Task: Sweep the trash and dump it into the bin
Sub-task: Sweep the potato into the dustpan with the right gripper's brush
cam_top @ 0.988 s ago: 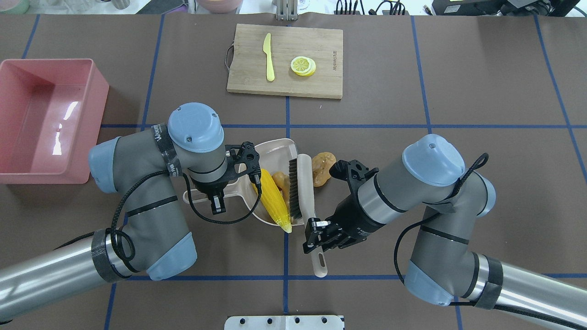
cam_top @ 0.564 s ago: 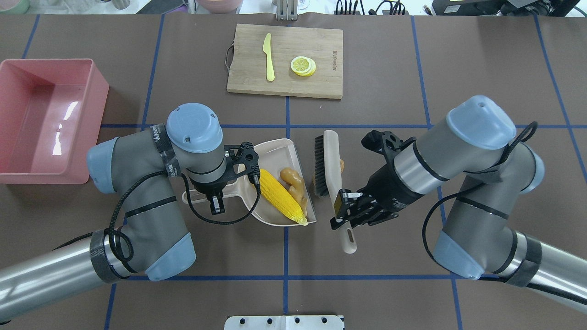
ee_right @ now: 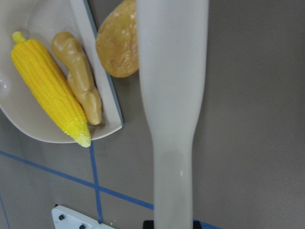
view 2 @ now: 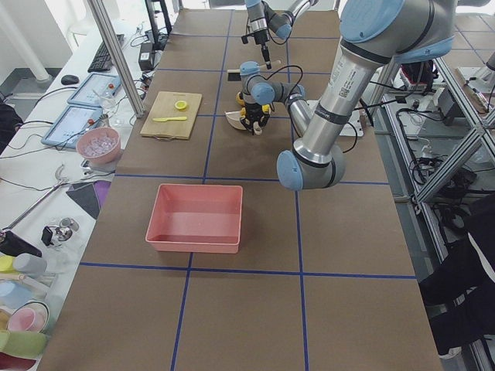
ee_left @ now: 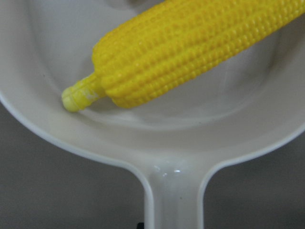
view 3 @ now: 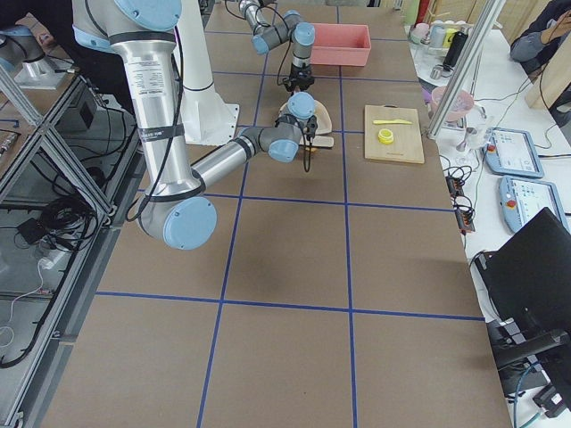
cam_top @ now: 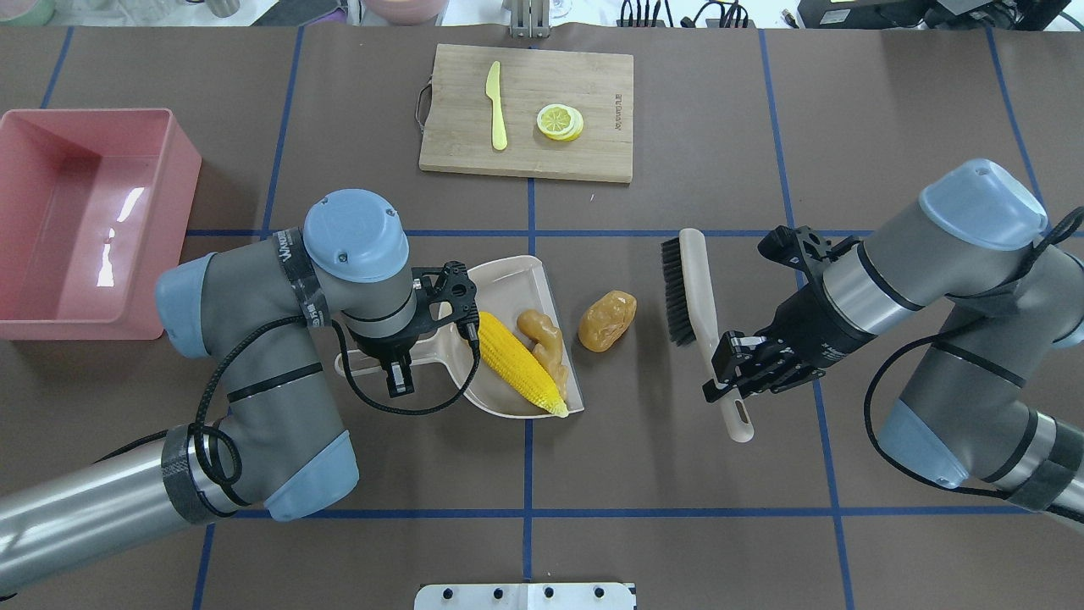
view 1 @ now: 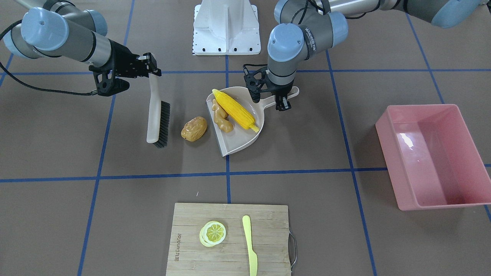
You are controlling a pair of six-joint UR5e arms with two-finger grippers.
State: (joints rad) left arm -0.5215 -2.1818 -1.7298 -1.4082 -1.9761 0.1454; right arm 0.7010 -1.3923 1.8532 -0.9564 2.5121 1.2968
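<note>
The beige dustpan [cam_top: 511, 284] lies mid-table with the yellow corn cob [cam_top: 518, 366] and the tan ginger root [cam_top: 546, 336] inside it. My left gripper [cam_top: 396, 366] is shut on the dustpan's handle. The brown potato [cam_top: 607, 320] rests on the table just right of the pan's open lip, outside it. Further right, my right gripper [cam_top: 733, 374] is shut on the handle of a beige brush [cam_top: 688, 284], its black bristles facing the potato across a gap. The pink bin [cam_top: 85, 222] stands at the far left and looks empty.
A wooden cutting board [cam_top: 593, 85] at the back centre carries a pale yellow knife [cam_top: 496, 106] and a lemon slice [cam_top: 559, 121]. The robot's white base plate [cam_top: 525, 596] sits at the front edge. Blue tape lines cross the brown table.
My right arm has carried the brush rightward, out of the dustpan and past the potato. The ginger and corn now lie in the pan. The left arm has barely moved.
</note>
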